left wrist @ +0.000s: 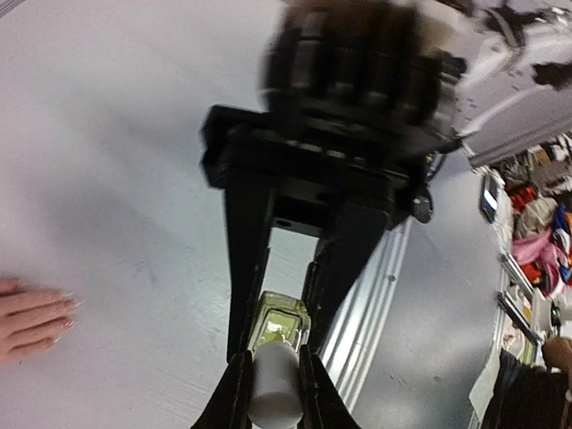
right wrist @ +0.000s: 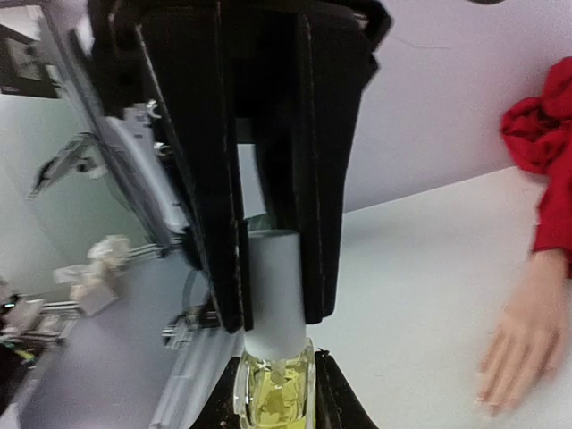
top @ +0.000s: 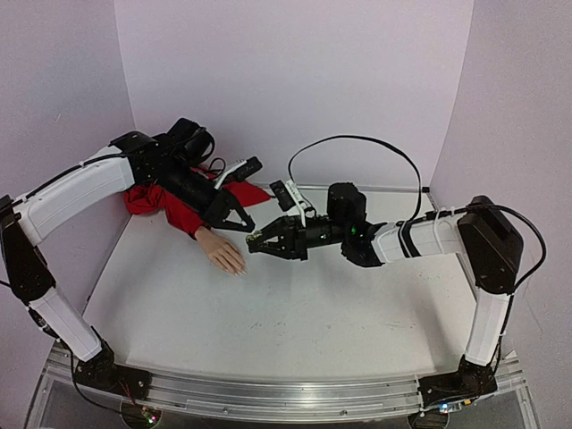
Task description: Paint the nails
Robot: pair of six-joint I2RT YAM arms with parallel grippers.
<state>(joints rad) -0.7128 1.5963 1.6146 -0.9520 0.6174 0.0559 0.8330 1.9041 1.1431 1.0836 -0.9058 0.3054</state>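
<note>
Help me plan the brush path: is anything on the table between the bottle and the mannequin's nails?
Nothing visible. Only bare table lies between the bottle and the nails. The white cap is still on the bottle, so the brush is not out yet.

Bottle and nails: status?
Left tool shut on cap. Right tool shut on bottle. Cap on. Nails on mannequin hand alongside, nothing between.
</note>
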